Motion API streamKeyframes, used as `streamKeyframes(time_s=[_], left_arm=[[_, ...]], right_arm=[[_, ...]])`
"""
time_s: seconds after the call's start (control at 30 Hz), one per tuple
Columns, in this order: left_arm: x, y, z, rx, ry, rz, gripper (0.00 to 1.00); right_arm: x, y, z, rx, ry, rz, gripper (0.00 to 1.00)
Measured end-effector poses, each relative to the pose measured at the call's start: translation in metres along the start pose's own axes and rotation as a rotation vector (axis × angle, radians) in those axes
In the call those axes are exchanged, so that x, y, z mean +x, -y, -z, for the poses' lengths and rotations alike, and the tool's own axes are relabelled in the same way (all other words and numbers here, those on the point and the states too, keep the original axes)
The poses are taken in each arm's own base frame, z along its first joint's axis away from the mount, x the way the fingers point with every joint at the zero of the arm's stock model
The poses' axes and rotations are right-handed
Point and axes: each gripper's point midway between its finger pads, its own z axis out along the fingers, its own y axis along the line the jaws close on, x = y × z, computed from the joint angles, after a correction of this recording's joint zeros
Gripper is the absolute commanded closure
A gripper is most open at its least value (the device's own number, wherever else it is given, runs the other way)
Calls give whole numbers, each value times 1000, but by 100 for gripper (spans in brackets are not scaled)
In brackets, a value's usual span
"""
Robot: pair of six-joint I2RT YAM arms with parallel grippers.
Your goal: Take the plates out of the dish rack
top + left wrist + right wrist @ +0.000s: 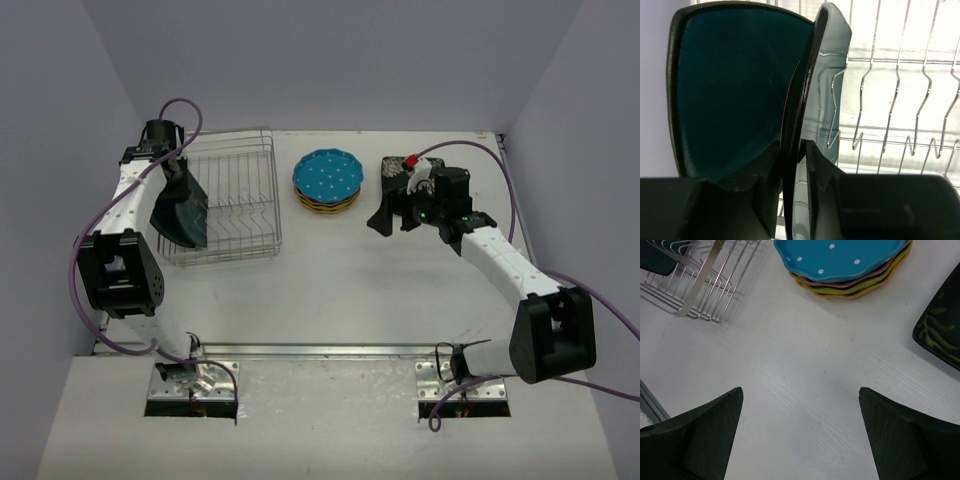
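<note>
The left fingers (765, 185) are clamped on the rim of the dark teal plate (725, 90), 1 finger on each face, a grip that suits a plate standing on edge between tines. The plate is at the left end of the dish rack (245, 190), which sits at the far left corner of the tabletop (330, 290). I cannot tell whether it has cleared the wires.

The stack of round plates (327, 182), dotted blue on top, lies by the far edge near the middle. The black speckled plate (940, 325) is just right of it.

The left arm reaches along the left edge, with its wrist bent down over the rack. The right arm stretches toward the far edge, and the right fingers (705, 440) are spread wide over bare tabletop, holding nothing.
</note>
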Motion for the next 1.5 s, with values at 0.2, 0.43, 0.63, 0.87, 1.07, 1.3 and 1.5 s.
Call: streamKeyframes(time_s=[0.2, 0.43, 0.63, 0.87, 1.07, 1.3, 1.5], left_arm=[[-3, 8, 6, 52, 9, -1, 100], [-4, 8, 22, 77, -9, -53, 100], [-34, 2, 65, 91, 93, -87, 100], [-72, 25, 136, 269, 294, -90, 100], [-60, 74, 179, 584, 359, -82, 100], [-12, 141, 195, 1008, 214, 30, 100], [9, 176, 204, 1182, 118, 37, 100]], right_arm=[[0, -9, 0, -43, -3, -47, 2], [-7, -21, 0, -104, 38, -80, 2], [-11, -27, 0, -134, 51, -92, 2], [-17, -33, 1, -161, 63, -122, 1], [-36, -52, 3, -251, 115, -251, 1], [-46, -81, -14, -379, 126, -401, 4], [-36, -138, -37, -491, 36, -338, 8]])
